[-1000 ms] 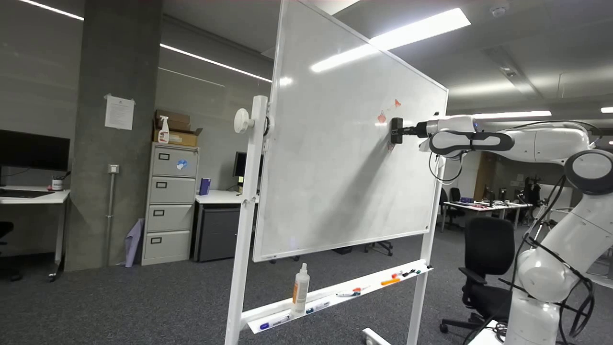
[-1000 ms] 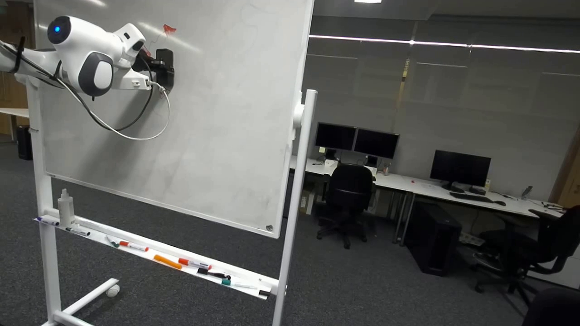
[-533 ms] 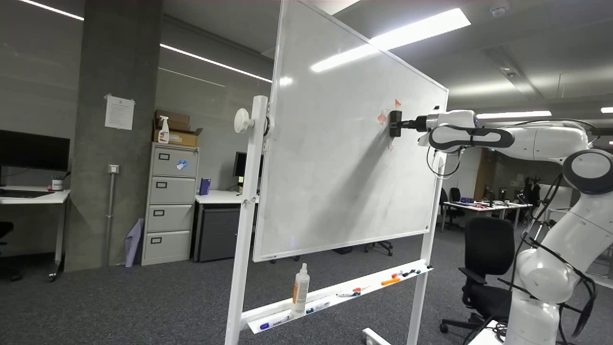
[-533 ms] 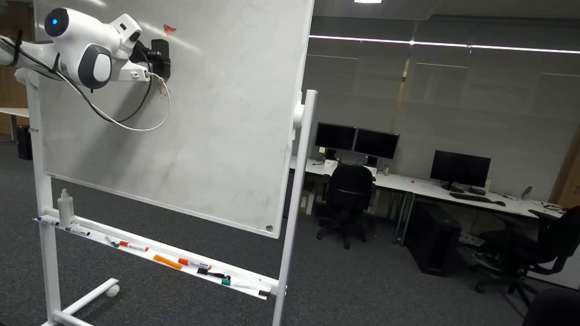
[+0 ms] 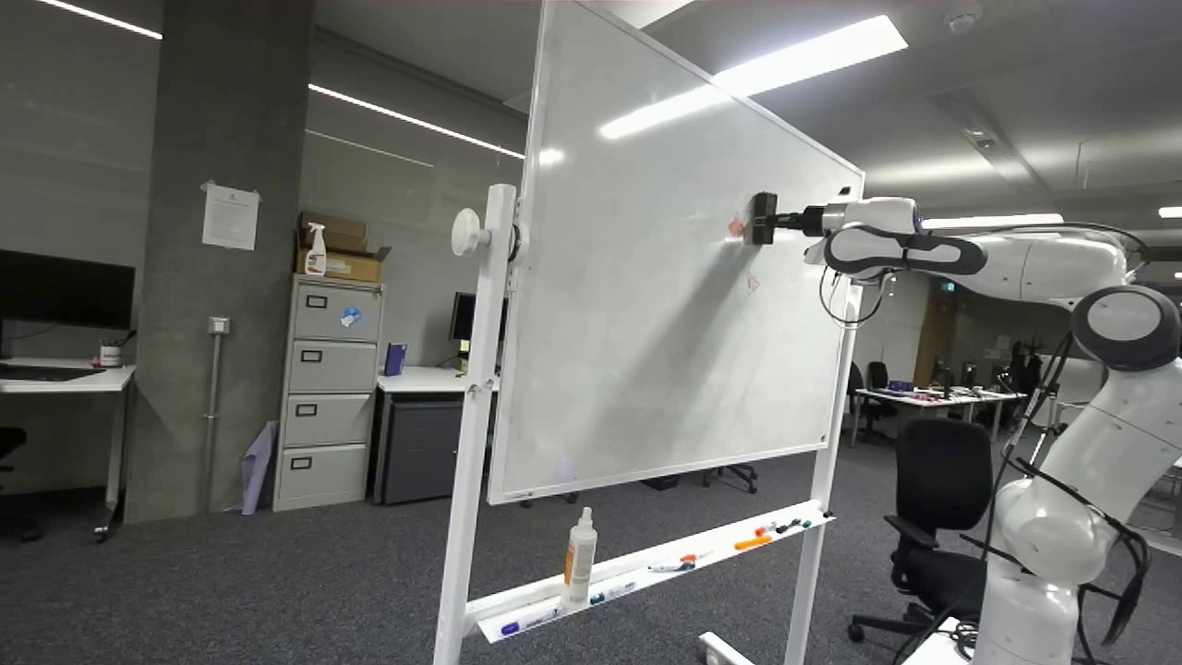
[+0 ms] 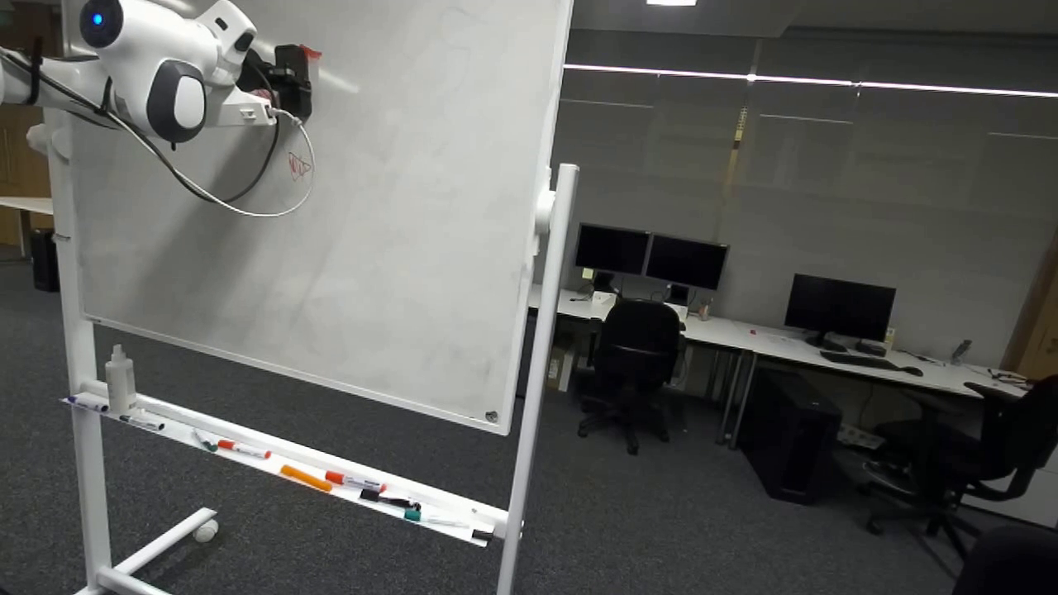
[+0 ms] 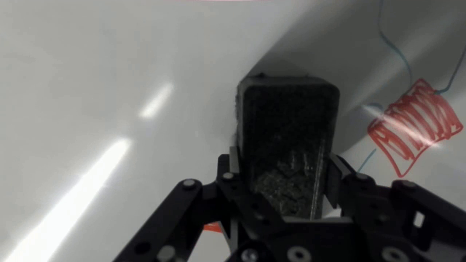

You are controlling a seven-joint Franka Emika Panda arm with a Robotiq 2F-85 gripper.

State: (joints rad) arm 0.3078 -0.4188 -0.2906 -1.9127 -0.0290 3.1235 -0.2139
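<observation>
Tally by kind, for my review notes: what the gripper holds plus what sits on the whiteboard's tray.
Black block held in the gripper: 1
Bottle: 1
Markers and pens: 8
Total: 10
Left out: a small dark piece at one end of the tray; unclear what it is.

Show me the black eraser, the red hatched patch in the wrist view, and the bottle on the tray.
Black eraser [image 7: 287, 140], wrist view: middle of its near face.
Red hatched patch [image 7: 415, 123], wrist view: middle of its stripes.
Bottle [image 5: 580, 562], in an exterior view: label on its body.
</observation>
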